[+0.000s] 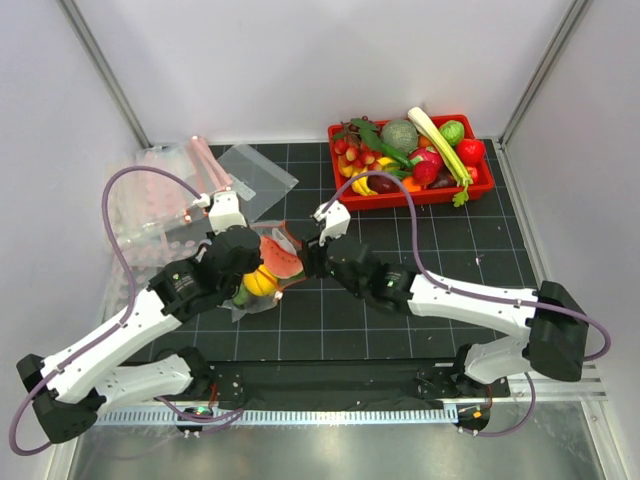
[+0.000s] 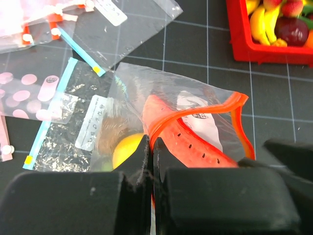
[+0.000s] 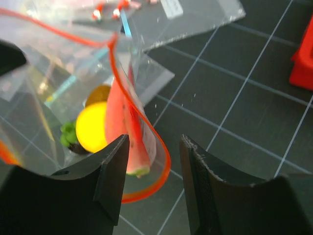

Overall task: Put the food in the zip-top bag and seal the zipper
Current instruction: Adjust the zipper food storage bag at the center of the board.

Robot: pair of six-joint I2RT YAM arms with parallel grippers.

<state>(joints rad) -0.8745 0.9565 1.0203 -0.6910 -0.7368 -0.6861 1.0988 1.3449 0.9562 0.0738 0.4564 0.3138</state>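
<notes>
left wrist view: my left gripper (image 2: pixel 149 152) has its jaws pressed flat together on the near end of the zipper (image 2: pixel 230 101), pinching the clear zip-top bag (image 2: pixel 146 83) at its mouth. the bag hangs above the black grid mat (image 1: pixel 400 330) between my arms, bottom toward the other bags (image 2: pixel 54 98), mouth gaping toward my right gripper (image 3: pixel 154 139). that one's jaws stand apart, with the bowed zipper loop hanging between them. inside, the watermelon wedge (image 2: pixel 195 147) runs lengthwise from bottom to mouth, a bit of pale rind showing at its mouth end. the yellow round fruit (image 2: pixel 126 151) and the small dark-orange piece (image 3: pixel 99 93) sit deeper in, beside the wedge
</notes>
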